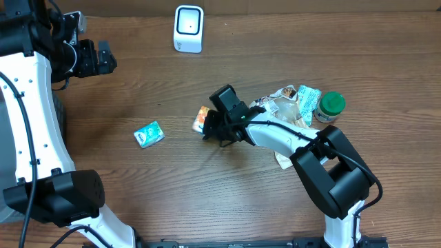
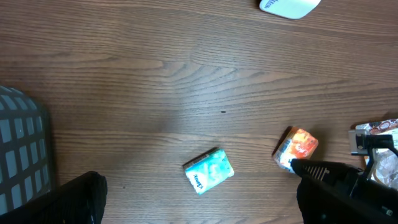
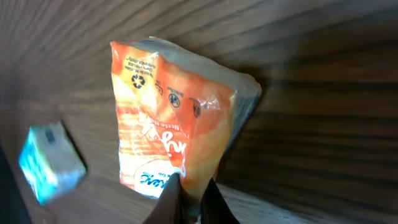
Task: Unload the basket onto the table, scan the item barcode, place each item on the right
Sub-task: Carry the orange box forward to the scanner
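A: Entry one, left arm (image 1: 24, 131)?
B: White shell links with small dark dots. Rounded black joints (image 1: 62, 196). One thin black left cable (image 1: 19, 103) looped over the shell. Left pincer (image 1: 109, 62): black, blocky.
A: Entry two, right arm (image 1: 279, 134)?
B: Same make. Slim white link, bulky black base joints (image 1: 337, 176). Black right cable (image 1: 289, 129) laid along the white link. Right pincer (image 1: 210, 129): black body, with dark, tapered fingertips (image 3: 169, 202).
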Robot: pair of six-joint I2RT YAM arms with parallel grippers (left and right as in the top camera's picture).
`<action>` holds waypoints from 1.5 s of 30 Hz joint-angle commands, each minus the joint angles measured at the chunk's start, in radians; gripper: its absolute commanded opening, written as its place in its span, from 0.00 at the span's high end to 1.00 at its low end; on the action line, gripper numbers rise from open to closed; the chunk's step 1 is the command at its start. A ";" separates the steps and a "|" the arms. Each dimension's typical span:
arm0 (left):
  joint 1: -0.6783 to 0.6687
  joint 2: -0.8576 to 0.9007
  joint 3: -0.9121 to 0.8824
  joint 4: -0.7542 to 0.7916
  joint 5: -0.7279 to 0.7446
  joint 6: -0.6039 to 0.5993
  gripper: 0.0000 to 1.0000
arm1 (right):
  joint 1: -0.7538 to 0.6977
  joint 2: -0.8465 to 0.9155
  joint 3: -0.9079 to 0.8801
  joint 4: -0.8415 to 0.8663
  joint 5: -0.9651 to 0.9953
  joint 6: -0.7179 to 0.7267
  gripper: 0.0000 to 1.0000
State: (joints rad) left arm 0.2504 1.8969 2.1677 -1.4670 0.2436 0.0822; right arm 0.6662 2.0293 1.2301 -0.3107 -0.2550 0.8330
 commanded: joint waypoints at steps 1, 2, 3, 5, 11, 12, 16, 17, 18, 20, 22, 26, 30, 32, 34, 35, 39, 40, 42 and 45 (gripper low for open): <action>-0.002 -0.004 0.005 0.001 0.008 0.015 0.00 | -0.018 -0.004 0.024 -0.030 -0.170 -0.190 0.96; -0.002 -0.004 0.005 0.001 0.009 0.015 0.01 | -0.034 -0.023 0.038 -0.040 -0.248 -0.216 0.96; -0.002 -0.004 0.005 0.001 0.009 0.015 0.00 | -0.047 -0.037 0.045 -0.039 -0.322 -0.245 0.96; -0.002 -0.004 0.005 0.001 0.009 0.015 0.01 | -0.091 -0.079 0.065 -0.034 -0.562 -0.330 0.96; -0.002 -0.004 0.005 0.001 0.009 0.015 0.00 | -0.251 -0.208 0.079 0.009 -1.089 -0.447 0.96; -0.002 -0.004 0.005 0.001 0.009 0.015 0.00 | -0.279 -0.216 0.079 0.043 -1.175 -0.446 0.96; -0.002 -0.004 0.005 0.001 0.009 0.015 0.00 | -0.319 -0.216 0.079 0.130 -1.315 -0.404 0.96; -0.002 -0.004 0.005 0.001 0.009 0.015 0.00 | -0.320 -0.216 0.079 0.131 -1.314 -0.391 0.96; -0.002 -0.004 0.005 0.001 0.009 0.015 0.00 | -0.322 -0.216 0.079 0.131 -1.314 -0.388 0.96; -0.002 -0.004 0.005 0.001 0.009 0.015 0.01 | -0.322 -0.216 0.079 0.130 -1.315 -0.388 0.96; -0.002 -0.004 0.005 0.001 0.009 0.015 0.00 | -0.322 -0.216 0.079 0.129 -1.315 -0.383 0.96; -0.002 -0.004 0.005 0.001 0.009 0.015 0.00 | -0.310 -0.216 0.079 0.076 -1.282 -0.384 0.96; -0.002 -0.004 0.005 0.002 0.009 0.015 0.00 | -0.294 -0.216 0.079 -0.009 -1.124 -0.358 0.96; -0.002 -0.004 0.005 0.001 0.009 0.015 0.01 | -0.280 -0.216 0.079 -0.060 -1.009 -0.357 0.96; -0.002 -0.004 0.005 0.001 0.009 0.015 0.00 | -0.259 -0.216 0.090 -0.151 -0.834 -0.343 0.96; -0.002 -0.004 0.005 0.001 0.009 0.015 0.00 | -0.254 -0.216 0.101 -0.188 -0.786 -0.344 0.96; -0.002 -0.004 0.005 0.001 0.009 0.015 0.01 | -0.234 -0.215 0.342 -0.582 -0.390 -0.467 0.96; -0.002 -0.004 0.005 0.001 0.009 0.015 0.01 | -0.228 -0.212 0.441 -0.681 -0.273 -0.492 0.96; -0.002 -0.004 0.005 0.001 0.009 0.015 0.00 | -0.211 -0.196 0.666 -0.833 -0.049 -0.528 0.96; -0.002 -0.004 0.005 0.001 0.009 0.015 0.00 | -0.176 -0.159 0.882 -0.874 0.182 -0.557 0.96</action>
State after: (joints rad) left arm 0.2504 1.8969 2.1677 -1.4677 0.2436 0.0822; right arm 0.4549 1.8565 1.9629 -1.1778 -0.4034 0.3405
